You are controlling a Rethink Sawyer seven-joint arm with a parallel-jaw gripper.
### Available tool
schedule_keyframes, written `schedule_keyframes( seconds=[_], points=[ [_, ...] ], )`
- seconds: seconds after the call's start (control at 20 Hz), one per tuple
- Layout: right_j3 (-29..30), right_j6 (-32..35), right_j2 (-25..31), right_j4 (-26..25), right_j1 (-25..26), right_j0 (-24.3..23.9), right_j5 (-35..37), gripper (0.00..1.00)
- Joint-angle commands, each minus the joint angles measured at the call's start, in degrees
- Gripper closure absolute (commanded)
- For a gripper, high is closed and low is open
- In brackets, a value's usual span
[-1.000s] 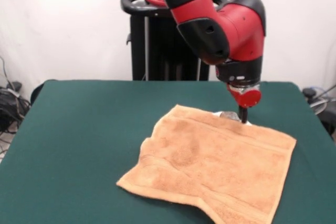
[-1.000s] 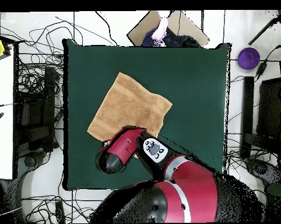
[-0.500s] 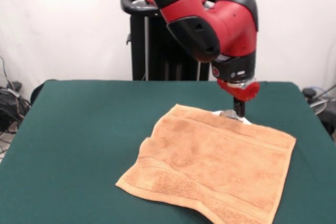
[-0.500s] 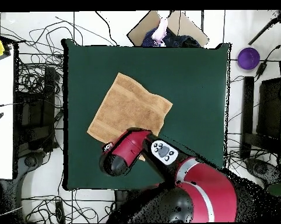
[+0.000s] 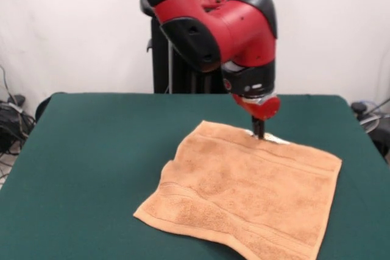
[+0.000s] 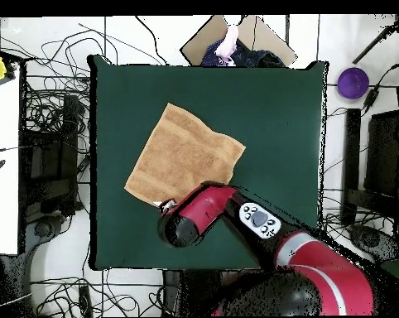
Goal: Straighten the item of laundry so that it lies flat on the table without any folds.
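Note:
The peach-orange towel [image 5: 244,193] lies spread on the green table [image 5: 91,168], right of centre in the front view. Its left corner is slightly bunched, and a small white tag [image 5: 275,139] shows at the far edge. The gripper [image 5: 258,131] hangs from the red and black arm as a thin dark stem. Its tip is at the towel's far edge, in front of the left part of the tag. In the overhead view the towel [image 6: 182,157] lies left of centre on the table [image 6: 277,124]. There the arm's wrist [image 6: 186,225] covers the gripper and the towel's near corner.
The black pedestal [image 5: 173,59] stands behind the table's far side. Cables [image 5: 9,120] lie on the floor at the left. In the overhead view a cardboard box [image 6: 236,37] sits beyond the far edge, and a purple object [image 6: 353,81] lies to the right.
The arm and gripper have moved left in the front view along the towel's far edge, across the tag. The towel has not visibly moved.

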Motion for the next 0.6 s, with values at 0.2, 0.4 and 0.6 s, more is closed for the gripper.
schedule_keyframes(
  seconds=[0.2,0.4,0.6],
  points=[
    [-1.21,8.05,-1.16,1.70,-1.00,0.08,1.31,1.00],
    [-0.65,13.67,-3.48,1.86,-2.61,2.66,-1.16,1.00],
    [-1.96,37.09,-18.83,0.64,-8.54,17.14,-10.92,1.00]
  ],
)
